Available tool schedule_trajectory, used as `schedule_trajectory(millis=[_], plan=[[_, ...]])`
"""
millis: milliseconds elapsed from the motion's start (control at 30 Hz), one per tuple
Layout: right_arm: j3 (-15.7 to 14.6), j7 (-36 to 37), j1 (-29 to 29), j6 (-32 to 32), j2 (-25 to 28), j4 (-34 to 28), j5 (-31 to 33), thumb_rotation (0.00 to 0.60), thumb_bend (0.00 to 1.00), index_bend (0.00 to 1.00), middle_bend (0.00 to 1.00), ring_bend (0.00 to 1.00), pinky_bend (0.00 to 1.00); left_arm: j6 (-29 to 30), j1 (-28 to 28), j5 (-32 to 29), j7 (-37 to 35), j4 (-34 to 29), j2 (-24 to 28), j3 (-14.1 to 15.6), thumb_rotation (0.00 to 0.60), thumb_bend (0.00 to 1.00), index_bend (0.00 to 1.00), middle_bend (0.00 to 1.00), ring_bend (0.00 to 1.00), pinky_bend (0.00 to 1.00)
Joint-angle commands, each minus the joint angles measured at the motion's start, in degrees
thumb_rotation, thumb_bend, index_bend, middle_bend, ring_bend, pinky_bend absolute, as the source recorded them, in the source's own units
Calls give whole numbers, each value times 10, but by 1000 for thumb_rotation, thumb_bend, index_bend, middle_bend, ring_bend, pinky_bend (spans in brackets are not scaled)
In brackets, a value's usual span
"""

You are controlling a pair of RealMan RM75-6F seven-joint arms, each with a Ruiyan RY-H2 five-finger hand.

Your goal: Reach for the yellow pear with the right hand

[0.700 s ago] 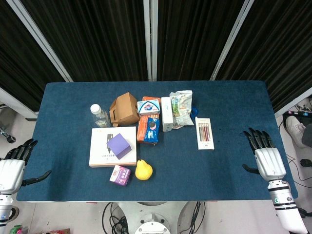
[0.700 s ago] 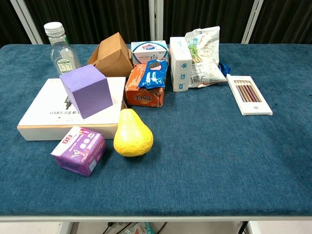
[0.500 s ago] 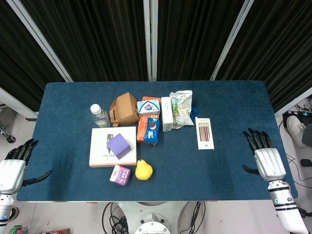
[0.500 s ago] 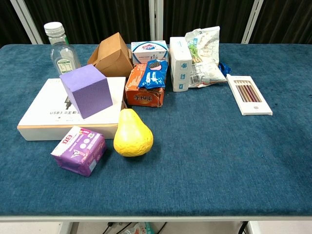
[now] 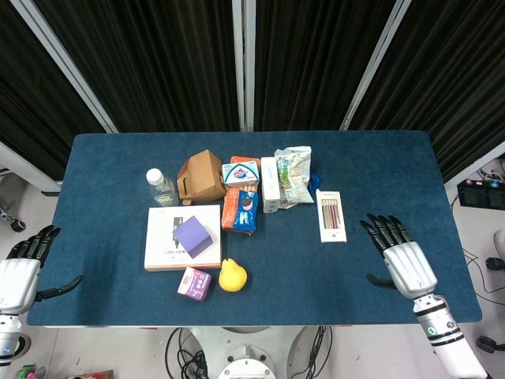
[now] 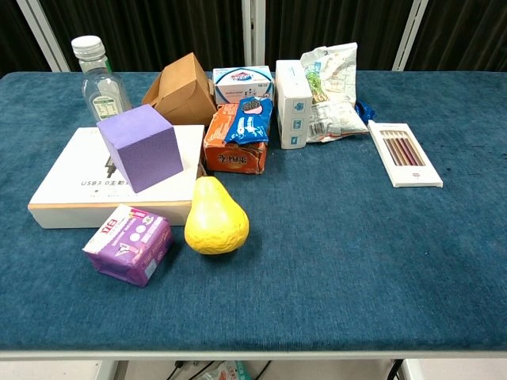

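1. Dark curtains behind; blue cloth-covered worktop (image 5: pixel 379 158) carries a cluster of goods left of centre

2. Yellow pear (image 5: pixel 232 275) sits near the front edge of the worktop, stem end pointing away from the robot. Chest view shows it just beside a small purple packet (image 6: pixel 127 243) on its left and close to the front edge of a flat white box (image 6: pixel 71 190); whether it touches either cannot be told

3. Right hand (image 5: pixel 401 259) hovers over the front right part of the worktop, palm down, fingers apart and extended, holding nothing. It is well apart from the pear, with bare cloth between them. Chest view does not show it

4. Left hand (image 5: pixel 20 272) hangs off the left edge of the worktop, fingers spread, empty, not involved

5. Step in hand, as judged: early part of the reach. Hand is over the worktop but far short of the fruit

6. Next move calls for travel to the robot's left along the front edge, keeping the fingers wide. Pencil box (image 5: pixel 331 215) lies behind this path and should not interfere

7. Approach from the pear's free right side looks safest: the purple packet and white box crowd the left and rear, and a nudge could roll the pear into them
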Motion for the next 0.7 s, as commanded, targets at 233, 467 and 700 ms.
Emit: schedule_trajectory(millis=[233,467,700], plan=[[37,-48,124,-163,-46,-88,-21,600,0,0,0,0,0,-1,-1,-1,12,-12,7,-1,200,102,83,66,139,236],[65,-114,191,-242,-149,-56,35,600,0,0,0,0,0,6,7,-2,8,-9,7,4,202,102,83,65,139,236],[71,-183,224,-263,-239,-8,85,600,0,0,0,0,0,14,15,-5,-6,2,8,4,199,103,83,65,139,236]])
